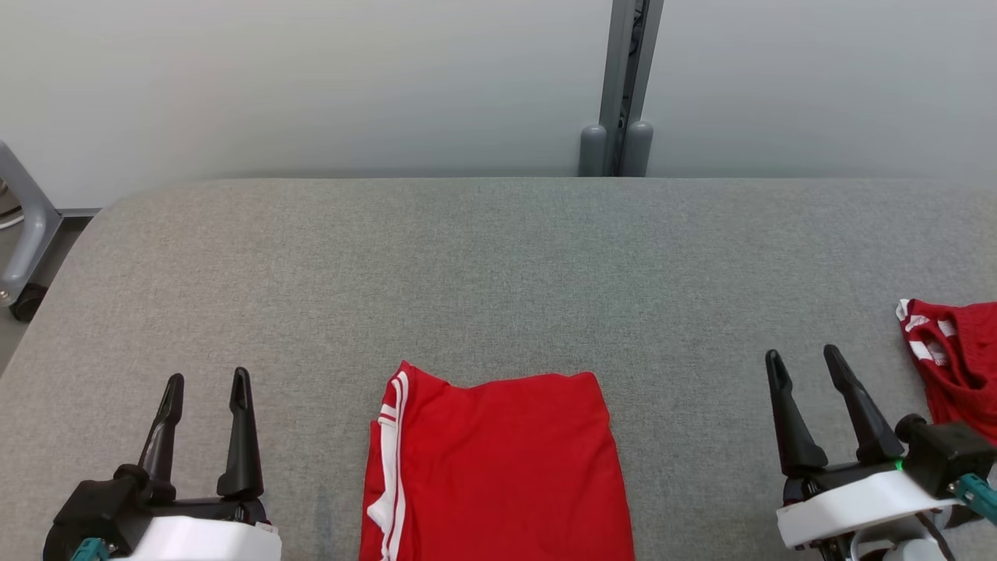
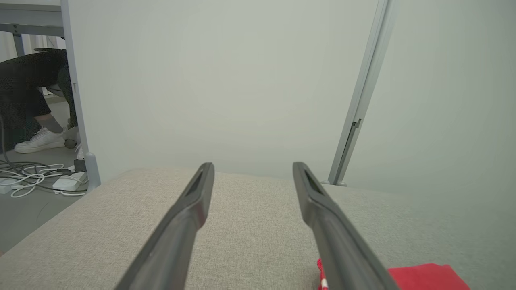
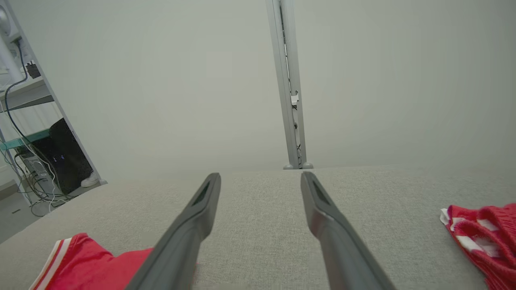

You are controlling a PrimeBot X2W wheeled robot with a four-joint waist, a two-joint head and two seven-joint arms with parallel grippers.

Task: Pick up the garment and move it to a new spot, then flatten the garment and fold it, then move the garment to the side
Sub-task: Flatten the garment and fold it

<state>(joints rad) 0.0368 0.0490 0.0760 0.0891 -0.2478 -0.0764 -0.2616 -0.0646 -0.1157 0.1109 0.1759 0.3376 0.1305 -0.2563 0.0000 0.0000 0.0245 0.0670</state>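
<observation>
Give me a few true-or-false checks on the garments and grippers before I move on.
1. The folded red garment lies between the left gripper and the right gripper. True.
2. Both grippers are shut. False: both are open and hold nothing.
3. A crumpled red garment lies to the right of the right gripper. True.
4. The folded garment lies on the floor. False: it lies on the gray table.

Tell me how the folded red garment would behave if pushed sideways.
The folded red garment lies flat and thin: probably floppy and light. Pushed at one edge it likely bunches, not slides; the grey table cover looks grippy.
</observation>
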